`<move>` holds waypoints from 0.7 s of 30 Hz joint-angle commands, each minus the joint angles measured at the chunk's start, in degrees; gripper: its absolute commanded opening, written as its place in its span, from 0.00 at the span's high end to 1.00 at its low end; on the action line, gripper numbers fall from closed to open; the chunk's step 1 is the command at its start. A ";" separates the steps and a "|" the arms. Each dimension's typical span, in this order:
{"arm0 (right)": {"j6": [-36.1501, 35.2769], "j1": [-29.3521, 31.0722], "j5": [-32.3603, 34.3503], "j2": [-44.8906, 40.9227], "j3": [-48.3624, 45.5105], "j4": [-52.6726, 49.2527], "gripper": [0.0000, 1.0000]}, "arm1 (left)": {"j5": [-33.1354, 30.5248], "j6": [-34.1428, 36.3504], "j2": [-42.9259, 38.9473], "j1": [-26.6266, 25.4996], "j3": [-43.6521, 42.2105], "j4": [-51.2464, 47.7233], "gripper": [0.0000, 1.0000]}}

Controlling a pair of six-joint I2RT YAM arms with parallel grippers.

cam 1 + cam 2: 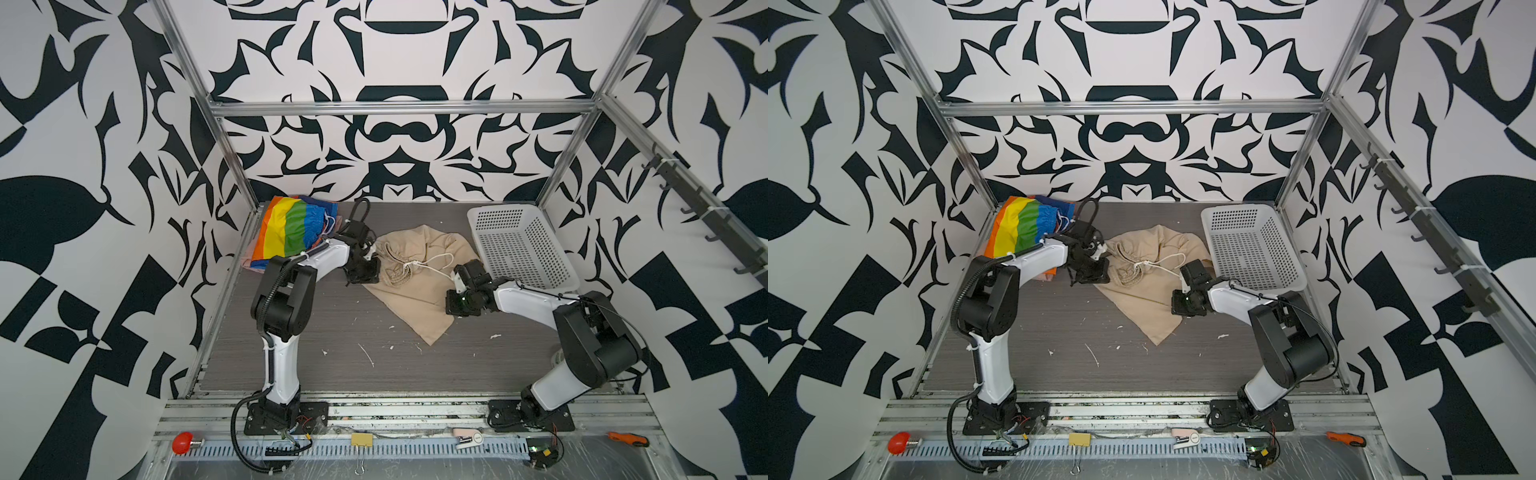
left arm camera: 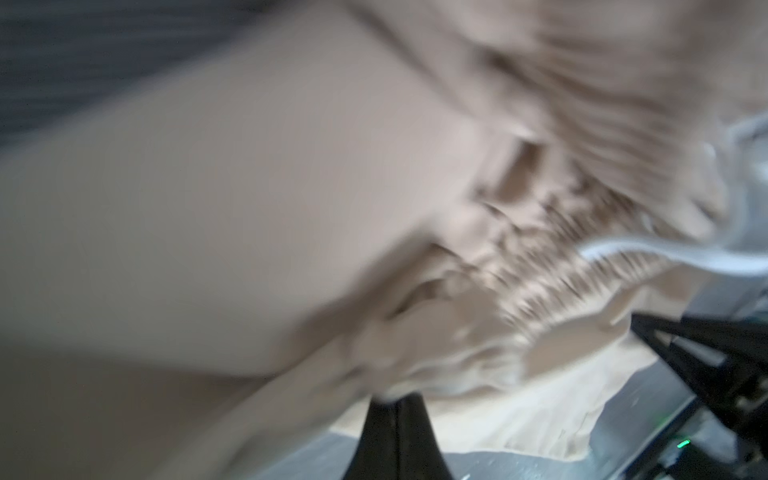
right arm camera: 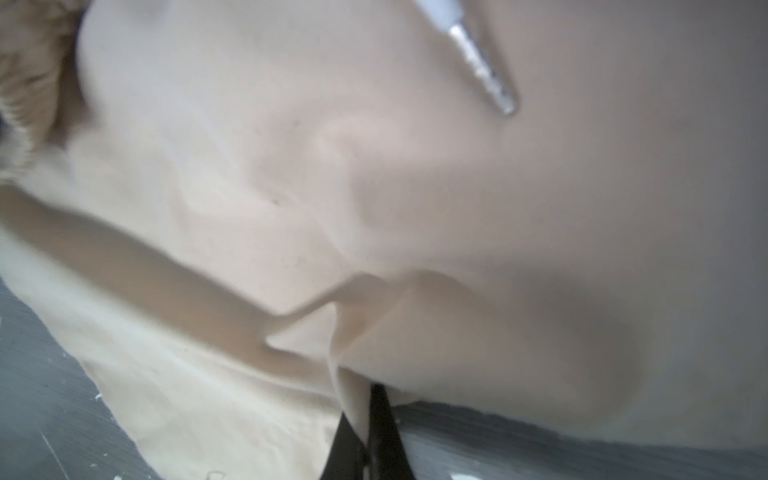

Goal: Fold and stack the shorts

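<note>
Beige shorts are lying crumpled mid-frame on the table, with the rainbow pair off to the upper left. Left tool is pinching their left edge, and right tool is pinching the right side.

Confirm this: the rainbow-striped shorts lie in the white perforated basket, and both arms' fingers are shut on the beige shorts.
One thing is wrong. The rainbow-striped cloth shorts lie at the far left corner of the grey table, not in the white perforated plastic basket, as both top views show. The left fingers and right fingers are shut on the beige cloth shorts.
</note>
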 commanded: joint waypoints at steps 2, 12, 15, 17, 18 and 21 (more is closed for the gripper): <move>-4.56 -3.87 1.26 -2.19 7.00 -6.04 1.00 | 4.98 -3.68 -3.38 5.51 -1.24 3.93 1.00; -10.81 -11.07 4.54 6.22 22.16 -15.82 0.90 | 11.23 -8.17 -11.37 8.83 -7.03 8.08 0.83; -9.84 -10.57 4.64 4.25 21.02 -16.03 0.73 | 8.50 -4.30 -14.86 6.43 -6.09 4.11 0.52; -9.49 -10.03 5.27 1.85 19.26 -16.20 0.64 | 4.54 -0.25 -15.80 3.48 -4.36 0.67 0.39; -9.42 -9.81 5.25 0.31 18.12 -16.25 0.60 | 2.62 1.97 -15.84 1.57 -3.15 -1.45 0.36; -8.48 -8.93 4.53 -4.38 14.20 -16.00 0.50 | -6.93 8.55 -14.69 -4.55 -0.08 -5.74 0.25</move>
